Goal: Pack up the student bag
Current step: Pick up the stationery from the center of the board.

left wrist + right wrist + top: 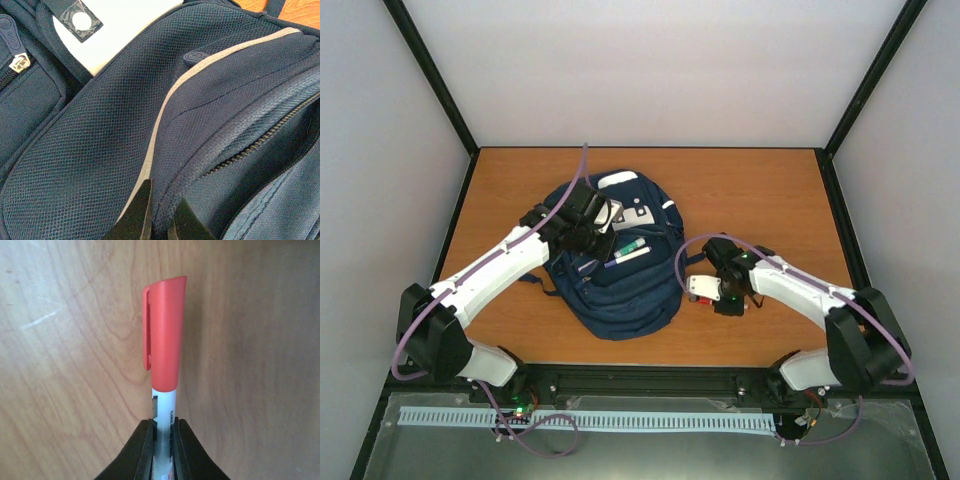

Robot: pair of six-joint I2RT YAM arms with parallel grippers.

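**Position.** The student bag (pixel 625 300) lies flat on the wooden table (pixel 770 190), left of centre, front face upward.

**Left arm.** The left gripper (pixel 162 215) is closed. A fold of the bag's grey-striped pocket edge (pixel 165 125) is pinched between its fingers, and the pocket mouth appears to be held up by this grip. The zip (pixel 260 140) beside that edge is undone.

**Contents.** In the top view, a green-capped pen (pixel 633 246) and a blue-ended pen (pixel 618 262) are seen at the pocket. It cannot be told whether they are fully inside or only resting across the opening.

**Right arm.** The right gripper (pixel 164 432) is closed on the white barrel of a red-capped marker (pixel 164 340). The marker is just right of the bag and apart from it. It cannot be told whether it is lifted or is lying on the wood.

**Progress.** Packing is judged to be partly done. Two items are at the pocket, and a third is gripped but not yet brought over. The marker is left to be carried across, entered through the held opening and released. The pens may need to be settled deeper. The zip would probably then have to be closed, though the task wording does not demand it.
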